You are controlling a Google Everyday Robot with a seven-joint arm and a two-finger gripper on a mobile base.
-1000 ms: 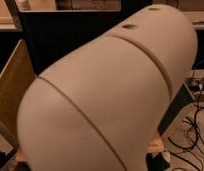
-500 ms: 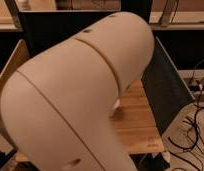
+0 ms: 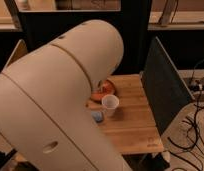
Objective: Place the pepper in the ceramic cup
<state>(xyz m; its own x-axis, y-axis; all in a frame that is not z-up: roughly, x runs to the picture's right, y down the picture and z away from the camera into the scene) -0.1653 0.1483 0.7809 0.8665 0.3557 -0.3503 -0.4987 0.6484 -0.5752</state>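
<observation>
Most of the view is filled by the pale rounded casing of the arm (image 3: 60, 100), which sweeps from the lower left up to the top centre. The jaws are not seen anywhere in the view, so it cannot be told whether they are released or clenched, and no place can be given relative to them. The cup (image 3: 110, 104) is seen upright on the wooden surface (image 3: 135, 125), close against the edge of the arm casing. An orange plate (image 3: 106, 90) is found just behind the cup, partly covered by the arm. A small blue block (image 3: 97, 117) is glimpsed just beside the cup's base, at the casing's edge. The pepper cannot be made out. A dark panel (image 3: 162, 95) is stood along the right side of the surface, and cables (image 3: 192, 130) are trailed on the floor beyond it
</observation>
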